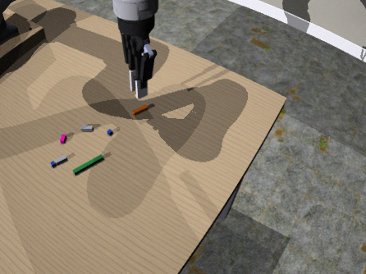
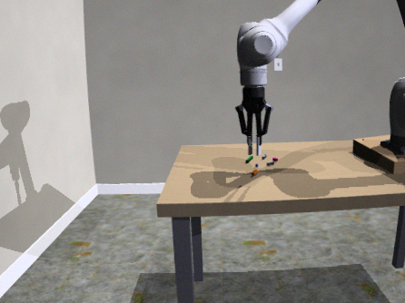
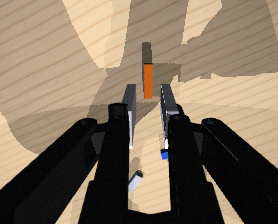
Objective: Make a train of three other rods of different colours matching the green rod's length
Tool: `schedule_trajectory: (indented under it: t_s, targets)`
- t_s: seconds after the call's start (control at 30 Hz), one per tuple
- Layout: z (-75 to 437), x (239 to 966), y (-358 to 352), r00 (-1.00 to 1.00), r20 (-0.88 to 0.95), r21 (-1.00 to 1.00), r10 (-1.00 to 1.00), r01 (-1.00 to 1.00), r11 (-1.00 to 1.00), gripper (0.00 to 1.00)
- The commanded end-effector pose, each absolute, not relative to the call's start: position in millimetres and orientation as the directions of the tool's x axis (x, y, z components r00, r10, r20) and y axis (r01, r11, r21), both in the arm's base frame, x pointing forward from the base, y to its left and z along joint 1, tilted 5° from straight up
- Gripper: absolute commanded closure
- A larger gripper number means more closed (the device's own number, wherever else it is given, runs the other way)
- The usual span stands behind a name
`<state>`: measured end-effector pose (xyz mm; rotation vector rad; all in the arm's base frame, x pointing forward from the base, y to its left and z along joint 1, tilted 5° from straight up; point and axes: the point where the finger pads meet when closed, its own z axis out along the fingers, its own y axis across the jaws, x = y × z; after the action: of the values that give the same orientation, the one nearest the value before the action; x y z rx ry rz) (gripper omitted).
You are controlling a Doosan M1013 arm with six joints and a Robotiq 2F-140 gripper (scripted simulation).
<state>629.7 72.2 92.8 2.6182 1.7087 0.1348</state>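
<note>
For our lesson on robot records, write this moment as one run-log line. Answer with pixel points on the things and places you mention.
gripper [image 1: 137, 93] [image 2: 254, 151] [image 3: 148, 98]: partly open, nothing held | position: above table | orange rod [image 1: 139, 110] [image 2: 254, 172] [image 3: 148, 81]: lying on table | three-colour train: not complete
</note>
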Motion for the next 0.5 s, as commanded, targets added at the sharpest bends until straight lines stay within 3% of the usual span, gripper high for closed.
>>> schedule_trajectory:
  t_s: [0.0,0.47]
  targets:
    - [93.0,629.7,72.2,0.4,0.066,0.057,0.914,0.913,-0.404,0.85]
    - [90.4,629.9,72.3,0.4,0.066,0.057,0.914,0.913,-0.404,0.85]
